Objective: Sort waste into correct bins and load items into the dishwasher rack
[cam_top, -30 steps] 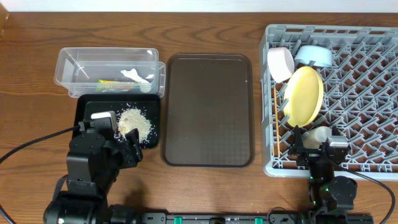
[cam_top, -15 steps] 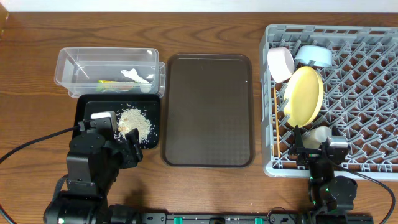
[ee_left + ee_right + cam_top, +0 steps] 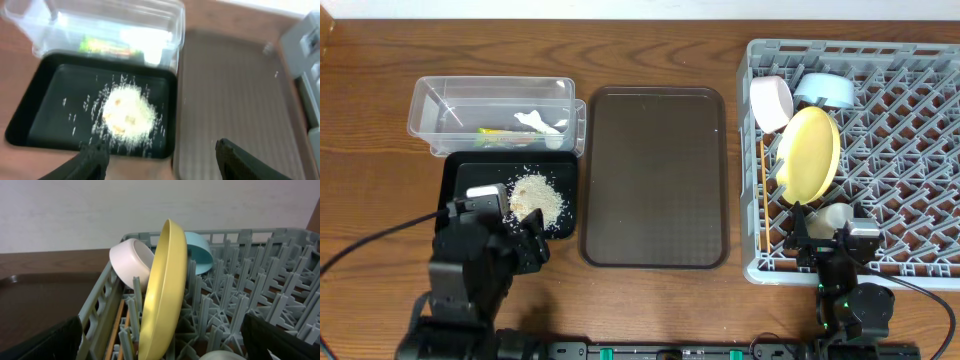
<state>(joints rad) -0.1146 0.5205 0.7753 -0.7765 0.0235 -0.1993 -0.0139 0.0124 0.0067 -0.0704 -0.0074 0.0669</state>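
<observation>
Left gripper (image 3: pixel 160 146) has barely moved. Overhead shows the dishwasher rack (image 3: pixel 900 120) cut off at the right edge; the right wrist view shows its yellow plate (image 3: pixel 165 290) on edge before the spread right gripper (image 3: pixel 161 325). Rice grains (image 3: pixel 125 112) lie just ahead of the left gripper, spread and empty.

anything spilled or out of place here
Mostly tidy. The rice grains sit in a pile in the black tray, with loose grains scattered around it, all within the tray walls. A couple of pale specks lie on the brown serving tray, possibly stray grains.
</observation>
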